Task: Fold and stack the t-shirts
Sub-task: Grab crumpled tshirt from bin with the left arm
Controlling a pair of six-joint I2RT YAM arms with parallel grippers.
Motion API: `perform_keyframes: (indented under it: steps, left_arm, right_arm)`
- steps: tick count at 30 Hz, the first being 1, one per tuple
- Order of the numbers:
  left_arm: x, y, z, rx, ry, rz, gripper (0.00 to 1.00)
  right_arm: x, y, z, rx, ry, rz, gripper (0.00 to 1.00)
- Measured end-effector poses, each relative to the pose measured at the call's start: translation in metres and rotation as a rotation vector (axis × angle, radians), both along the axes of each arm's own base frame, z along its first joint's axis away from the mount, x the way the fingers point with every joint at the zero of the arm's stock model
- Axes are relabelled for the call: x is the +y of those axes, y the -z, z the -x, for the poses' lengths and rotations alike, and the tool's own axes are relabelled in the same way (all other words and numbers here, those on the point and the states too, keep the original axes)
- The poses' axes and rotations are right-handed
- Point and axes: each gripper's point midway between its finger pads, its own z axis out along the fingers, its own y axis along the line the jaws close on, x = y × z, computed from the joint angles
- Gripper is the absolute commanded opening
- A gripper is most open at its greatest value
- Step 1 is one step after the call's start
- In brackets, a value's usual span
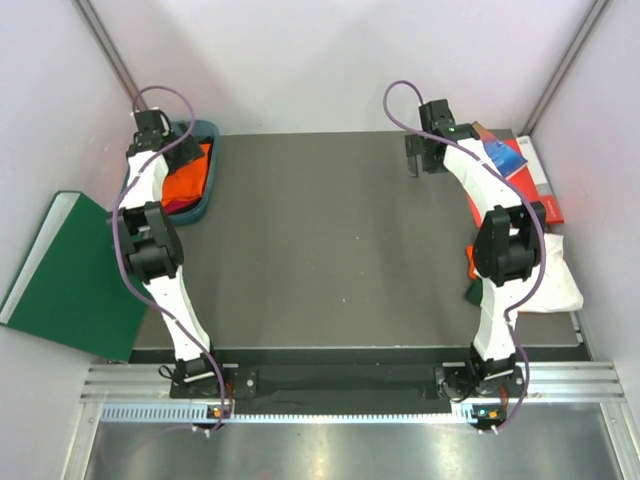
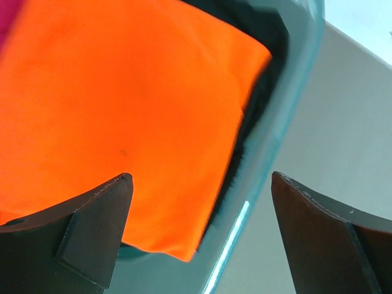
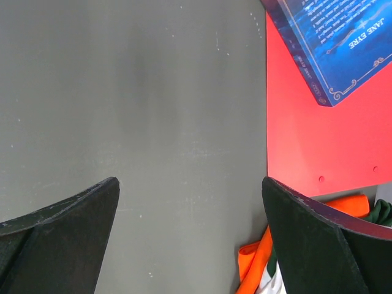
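Observation:
A folded bright orange t-shirt [image 1: 187,178] lies in a teal bin [image 1: 208,190] at the far left, with a crimson one [image 1: 178,207] under it. My left gripper [image 1: 183,150] hovers over the bin, open and empty. In the left wrist view the orange shirt [image 2: 122,110] fills the upper left of the frame and my left gripper [image 2: 201,177] spans its corner and the bin rim [image 2: 288,104]. My right gripper [image 1: 426,158] is open and empty over bare table at the far right. A heap of white [image 1: 556,275], orange [image 3: 257,263] and dark green [image 3: 383,211] shirts lies at the right edge.
A red book [image 1: 540,190] with a blue book [image 1: 500,155] on it lies at the far right, just beside my right gripper [image 3: 190,180]. A stiff dark-green board [image 1: 70,275] leans off the table's left side. White walls close in all round.

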Motion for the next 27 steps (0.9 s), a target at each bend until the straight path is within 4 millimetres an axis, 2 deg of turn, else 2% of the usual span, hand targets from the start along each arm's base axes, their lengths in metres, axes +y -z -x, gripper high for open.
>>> perform_keyframes:
  steps: [5, 9, 13, 18, 20, 21, 22, 23, 27]
  left_arm:
    - [0.040, -0.017, -0.009, -0.028, -0.118, -0.034, 0.99]
    - [0.063, -0.010, -0.005, -0.001, -0.180, -0.061, 0.99]
    - [0.072, 0.015, -0.004, 0.065, -0.206, -0.058, 0.99]
    - [0.066, 0.070, 0.003, 0.185, -0.197, -0.017, 0.98]
    - [0.066, 0.077, 0.002, 0.194, -0.196, -0.014, 0.80]
    - [0.066, 0.075, 0.002, 0.193, -0.197, -0.013, 0.34]
    - [0.066, 0.074, 0.001, 0.190, -0.196, -0.009, 0.14]
    - [0.065, 0.074, 0.001, 0.187, -0.196, -0.005, 0.00]
    - [0.065, 0.073, 0.000, 0.184, -0.190, -0.005, 0.00]
  right_arm:
    - [0.002, 0.009, 0.001, 0.024, -0.007, 0.008, 1.00]
    - [0.006, 0.011, 0.002, 0.029, -0.016, 0.009, 1.00]
    - [0.010, 0.013, 0.002, 0.033, -0.023, 0.010, 1.00]
    - [0.010, 0.013, 0.003, 0.038, -0.027, 0.014, 0.99]
    - [0.010, 0.013, 0.003, 0.041, -0.030, 0.016, 1.00]
    - [0.010, 0.012, 0.003, 0.041, -0.030, 0.016, 1.00]
    - [0.010, 0.012, 0.003, 0.041, -0.030, 0.016, 0.99]
    - [0.010, 0.012, 0.003, 0.041, -0.030, 0.017, 1.00]
    - [0.011, 0.017, 0.003, 0.053, -0.032, 0.019, 1.00]
